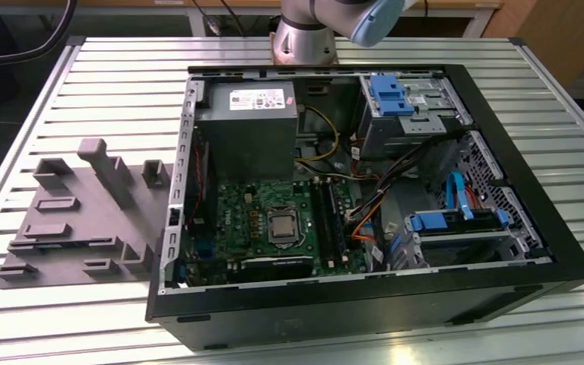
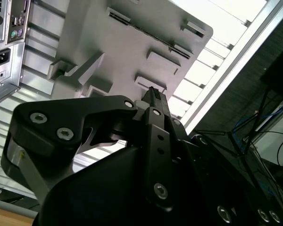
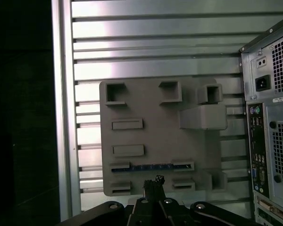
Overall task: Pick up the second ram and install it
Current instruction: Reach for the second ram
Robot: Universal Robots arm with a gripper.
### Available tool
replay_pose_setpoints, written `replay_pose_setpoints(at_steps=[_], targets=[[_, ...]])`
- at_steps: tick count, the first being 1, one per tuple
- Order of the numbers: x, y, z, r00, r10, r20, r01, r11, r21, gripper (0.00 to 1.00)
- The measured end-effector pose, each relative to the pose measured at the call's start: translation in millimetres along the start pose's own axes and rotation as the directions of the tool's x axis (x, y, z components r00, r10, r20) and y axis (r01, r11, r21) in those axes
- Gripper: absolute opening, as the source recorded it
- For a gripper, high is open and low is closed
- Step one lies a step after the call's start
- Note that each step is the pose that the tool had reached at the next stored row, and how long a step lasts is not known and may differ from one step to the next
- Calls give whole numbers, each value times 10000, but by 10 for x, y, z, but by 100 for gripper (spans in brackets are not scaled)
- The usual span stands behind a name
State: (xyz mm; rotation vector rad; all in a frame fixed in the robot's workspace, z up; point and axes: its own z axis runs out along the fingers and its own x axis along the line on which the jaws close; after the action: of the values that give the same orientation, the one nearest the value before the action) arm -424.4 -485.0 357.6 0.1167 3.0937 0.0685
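In both wrist views the gripper [image 3: 157, 179] [image 2: 153, 92] hangs above the grey holder plate [image 3: 151, 127], fingertips pressed together w/ nothing btwn them. It touches nothing.

The ram [image 3: 151, 166] is a thin dark stick w/ a bluish sheen. It sits on the plate w/ its ends resting in two slotted blocks [image 3: 119, 166], one at each end. In the first wrist view it lies crosswise to the gripper, just beyond the tip and roughly centred on it. Tip and ram are apart; the tip is well above the plate.

Further out from the tip, past the ram, the plate carries more raised blocks, some flat, some hollow squares, plus one taller wedge-like piece [image 3: 203, 117].

The plate lies on a slatted metal table [image 3: 155, 47]. Off to one side of the gripper, just beside the plate, stands the PC case [image 3: 269, 117] w/ its rear ports and power socket facing the camera.

In the exterior view the case [image 1: 535, 228] lies open, green motherboard [image 1: 261, 220] inside. The plate [image 1: 79, 228] is at the exterior view's left of it, and the arm [image 1: 307, 30] is at the table's far edge
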Motion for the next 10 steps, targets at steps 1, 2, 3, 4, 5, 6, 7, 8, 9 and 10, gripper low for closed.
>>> replay_pose_setpoints(at_steps=[1, 2, 3, 4, 5, 6, 7, 8, 9, 10], targets=[[0, -2, 4, 10000, 0, 0, 0, 10000, 0, 11], [0, -3, 10, 10000, 0, 1, 0, 10000, 0, 11], [0, -4, 16, 10000, 0, 1, 0, 10000, -1, 11], [0, -5, 21, 10000, 0, 0, 0, 10000, 0, 11], [1, -6, 27, 10000, 0, 1, 0, 10000, -1, 11], [1, -7, 33, 10000, 0, 1, 0, 10000, 0, 11], [1, -8, 38, 10000, 0, 1, 0, 10000, -1, 11], [1, -9, 43, 10000, 0, 1, 0, 10000, -1, 11], [2, -9, 47, 10000, 0, 1, 0, 10000, 0, 11], [2, -9, 52, 10000, 0, 1, 0, 10000, 0, 11]])
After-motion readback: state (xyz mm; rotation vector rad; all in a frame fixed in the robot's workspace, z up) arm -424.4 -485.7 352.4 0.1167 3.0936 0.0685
